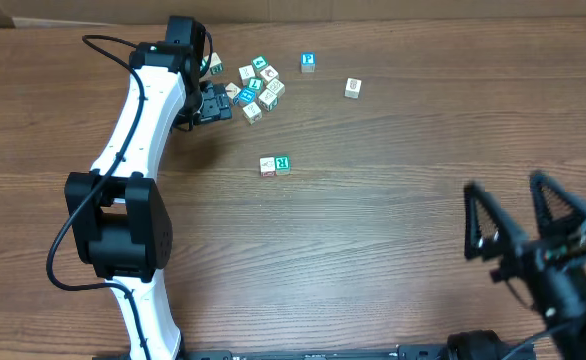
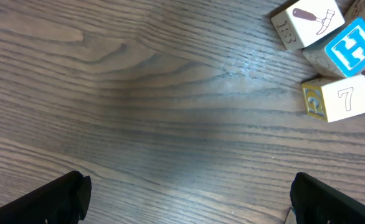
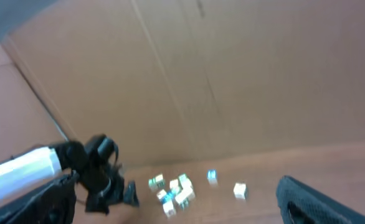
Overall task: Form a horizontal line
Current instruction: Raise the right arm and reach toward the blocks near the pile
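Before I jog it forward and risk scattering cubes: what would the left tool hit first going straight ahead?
Likely the bare tabletop: the open left tool points down at it, beside the cube cluster, with the "7" cube nearest in its wrist view. Depth is unclear.

On the worktop (image 1: 373, 250), a pair of cubes (image 1: 275, 165) lies side by side near the middle, touching. Behind them, at the far edge, a cluster of cubes (image 1: 256, 88) lies just right of the left claw (image 1: 213, 103). Two single cubes (image 1: 308, 62) (image 1: 352, 88) lie further right, apart. The right claw (image 1: 513, 215) is at the near right corner.
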